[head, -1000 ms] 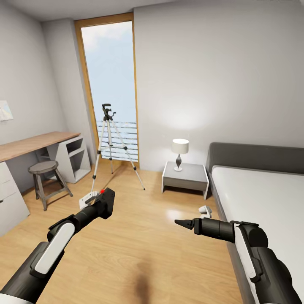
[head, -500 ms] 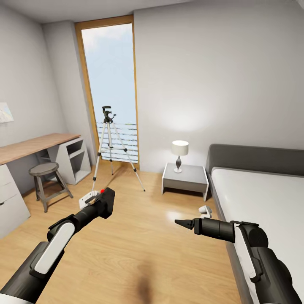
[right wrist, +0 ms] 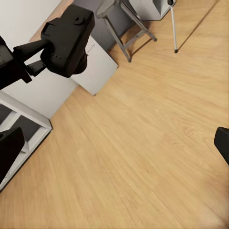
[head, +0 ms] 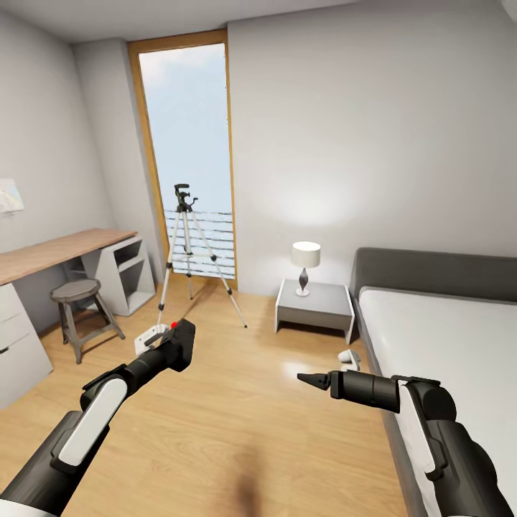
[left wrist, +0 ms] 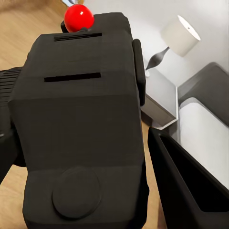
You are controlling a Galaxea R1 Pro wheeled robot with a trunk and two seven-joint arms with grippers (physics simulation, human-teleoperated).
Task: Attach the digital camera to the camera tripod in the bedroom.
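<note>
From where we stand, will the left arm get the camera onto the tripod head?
Probably not yet. The left hand holds the digital camera low over the floor, while the camera tripod stands well ahead by the window. The floor between looks free, so the base should roll closer first.

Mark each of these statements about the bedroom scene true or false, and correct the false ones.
1. The left gripper holds the digital camera. True.
2. The camera is already mounted on the camera tripod. False: the tripod stands by the tall window, its head bare, well ahead of the held camera.
3. The right gripper carries a lamp. False: it holds nothing; the lamp stands on the nightstand.
4. A stool stands beside the desk. True.
5. The bed is at the robot's left. False: it is at the right.
</note>
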